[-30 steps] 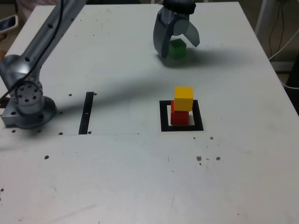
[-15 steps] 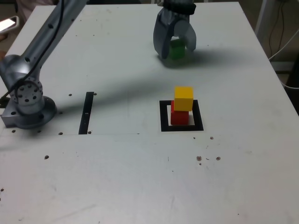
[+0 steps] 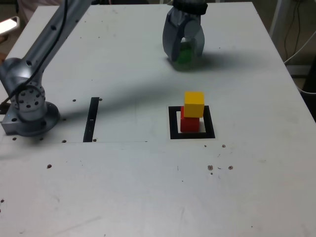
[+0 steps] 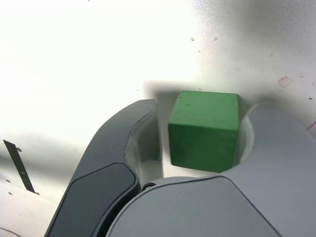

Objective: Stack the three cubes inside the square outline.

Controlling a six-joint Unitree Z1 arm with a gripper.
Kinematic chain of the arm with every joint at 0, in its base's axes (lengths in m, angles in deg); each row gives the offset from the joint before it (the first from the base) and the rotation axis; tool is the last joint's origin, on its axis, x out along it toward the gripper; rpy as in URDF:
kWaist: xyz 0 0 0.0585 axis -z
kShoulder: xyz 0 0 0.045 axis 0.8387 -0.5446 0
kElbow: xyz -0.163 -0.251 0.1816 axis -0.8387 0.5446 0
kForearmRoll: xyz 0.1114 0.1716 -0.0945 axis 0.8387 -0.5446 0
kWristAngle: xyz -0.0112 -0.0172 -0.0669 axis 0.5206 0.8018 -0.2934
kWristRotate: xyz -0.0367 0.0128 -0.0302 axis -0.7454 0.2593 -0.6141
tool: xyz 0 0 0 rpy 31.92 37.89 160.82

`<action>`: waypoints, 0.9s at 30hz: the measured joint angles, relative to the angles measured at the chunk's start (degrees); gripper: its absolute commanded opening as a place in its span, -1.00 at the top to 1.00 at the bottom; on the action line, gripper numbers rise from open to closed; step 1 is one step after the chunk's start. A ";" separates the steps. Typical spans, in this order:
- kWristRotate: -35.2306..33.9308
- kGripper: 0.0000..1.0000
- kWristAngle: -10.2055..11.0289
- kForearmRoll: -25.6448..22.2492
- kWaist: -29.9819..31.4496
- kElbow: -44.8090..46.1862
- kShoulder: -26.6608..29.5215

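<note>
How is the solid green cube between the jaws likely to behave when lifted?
The green cube will probably stay stiff, given its crisp edges. Its flat sides suggest it shouldn't roll, though its smooth-looking faces might slip slightly if gripped off-centre.

One green cube [image 4: 203,133] sits between the jaws. Two cubes are well apart from the jaws, one yellow [image 3: 194,104] and one red [image 3: 189,123], making three cubes. Also well apart from them: one black square outline [image 3: 209,122] and one black strip [image 3: 91,119].
</note>
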 measured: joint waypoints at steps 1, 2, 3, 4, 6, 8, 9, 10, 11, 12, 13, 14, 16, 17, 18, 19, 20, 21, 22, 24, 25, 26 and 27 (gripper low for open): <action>0.00 0.40 0.00 0.00 0.00 0.00 0.00; 0.00 0.40 0.00 0.00 0.00 0.00 0.00; 0.00 0.40 0.00 0.00 0.00 0.00 0.00; 0.00 0.40 -0.01 0.00 0.00 -0.01 0.00; 0.00 0.40 -0.01 0.00 0.00 -0.01 0.00; 0.00 0.40 -0.01 0.00 0.00 -0.02 0.00; 0.00 0.40 -0.01 0.00 0.00 -0.03 0.00; 0.00 0.40 -0.01 0.00 0.00 -0.03 0.00; 0.00 0.40 -0.01 -0.01 0.00 -0.04 0.00; 0.01 0.40 -0.01 -0.01 0.00 -0.04 0.01; 0.02 0.40 0.00 -0.01 0.00 -0.04 0.04; 0.03 0.40 0.11 -0.01 0.01 -0.04 0.09; 0.04 0.40 0.52 -0.01 0.10 0.04 0.43; 0.04 0.40 0.68 -0.02 0.19 0.11 0.85; 0.04 0.40 0.79 -0.02 0.33 0.25 1.48; 0.04 0.40 0.83 -0.06 0.52 0.48 2.39; 0.04 0.40 0.83 -0.17 0.79 0.90 3.69; 0.04 0.40 0.82 -0.28 1.00 1.20 4.74; 0.04 0.40 0.77 -0.36 1.18 1.44 5.62; 0.04 0.40 0.60 -0.48 1.55 2.35 6.94; 0.04 0.40 0.55 -0.56 1.72 2.90 7.40; 0.05 0.39 0.50 -0.65 1.92 3.38 7.85; 0.04 0.39 0.49 -0.71 2.03 3.51 8.11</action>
